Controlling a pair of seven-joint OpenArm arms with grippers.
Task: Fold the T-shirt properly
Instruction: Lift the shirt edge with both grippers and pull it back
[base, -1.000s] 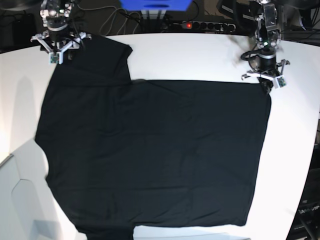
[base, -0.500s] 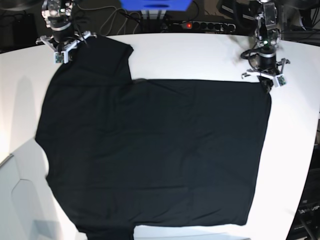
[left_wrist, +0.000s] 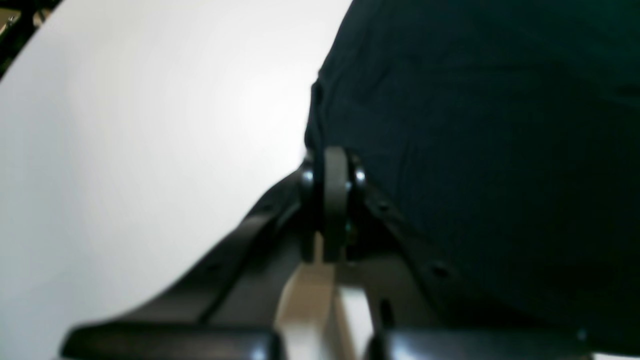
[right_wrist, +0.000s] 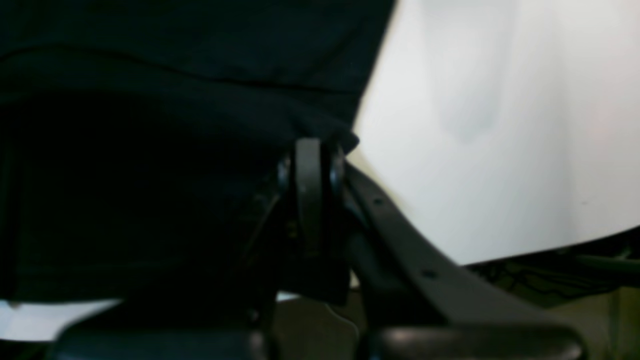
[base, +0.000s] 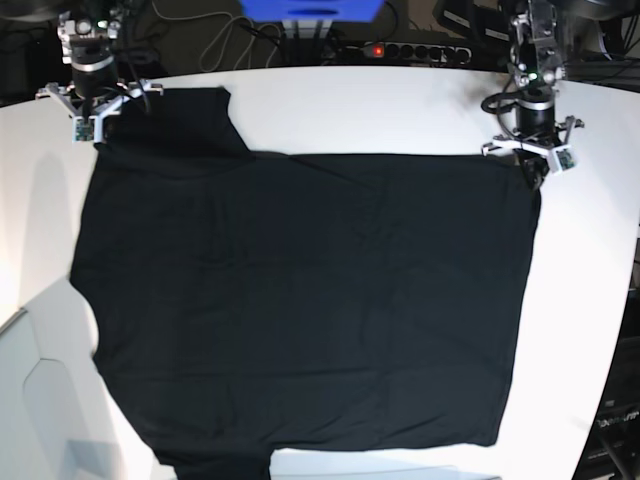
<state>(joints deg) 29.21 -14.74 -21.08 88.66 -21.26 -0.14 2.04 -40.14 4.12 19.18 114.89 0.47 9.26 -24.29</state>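
From my remote station I saw the T-shirt (base: 300, 300) lying flat on the white table (base: 400, 110), black and spread wide, so that it covered most of the surface. In the base view its far edge ran almost straight between the two arms, and one sleeve reached up toward the far left corner of the table. The right gripper (base: 98, 128) stood at that corner, on the left side of the base view. In the right wrist view its jaws were pressed together, and the black cloth (right_wrist: 175, 75) was bunched right at the tips (right_wrist: 310, 165), so I judged it was clamped on the edge of the sleeve. The left gripper (base: 530, 175) stood at the far right corner of the shirt. In the left wrist view the fingers (left_wrist: 334, 185) were also together, and the corner of the fabric (left_wrist: 475, 125) came down exactly to them, so it was pinching the shirt too. To the left of this corner I saw only bare table (left_wrist: 150, 125). Both wrist pictures were blurred, so I could not tell how much cloth was between the jaws. Behind the table there was a power strip (base: 400, 50) with a red light and a blue box (base: 310, 10).
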